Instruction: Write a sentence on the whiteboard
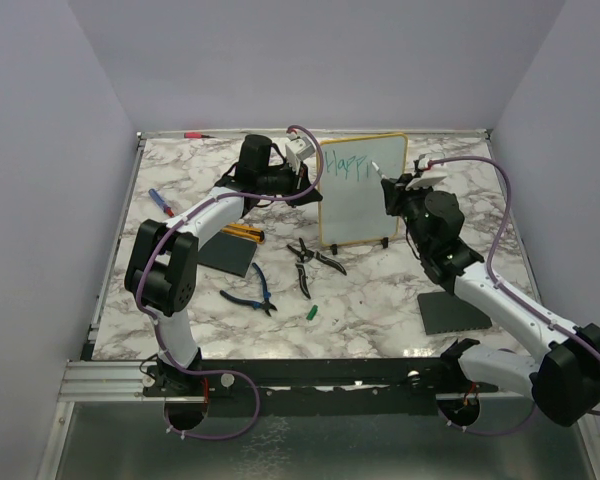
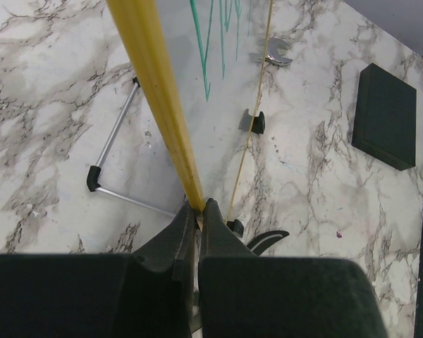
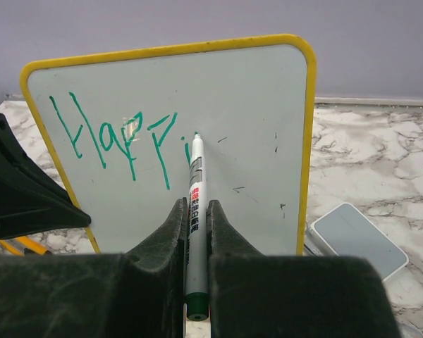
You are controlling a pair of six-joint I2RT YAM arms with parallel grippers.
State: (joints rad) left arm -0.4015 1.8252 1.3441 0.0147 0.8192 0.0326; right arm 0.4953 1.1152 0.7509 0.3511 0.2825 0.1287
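The right hand is clamped on a marker whose tip touches the whiteboard beside the teal sentence, reading "Happi". The board stands upright far back on the worktop, its yellow rim pinched by the left hand.

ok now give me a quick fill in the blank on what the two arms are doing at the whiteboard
1. The right fingers are shut on a ____, and its tip touches the whiteboard.
2. The left fingers clamp the board's ____ rim.
3. The letters written so far begin with a capital ____.
Missing words: marker; yellow; H
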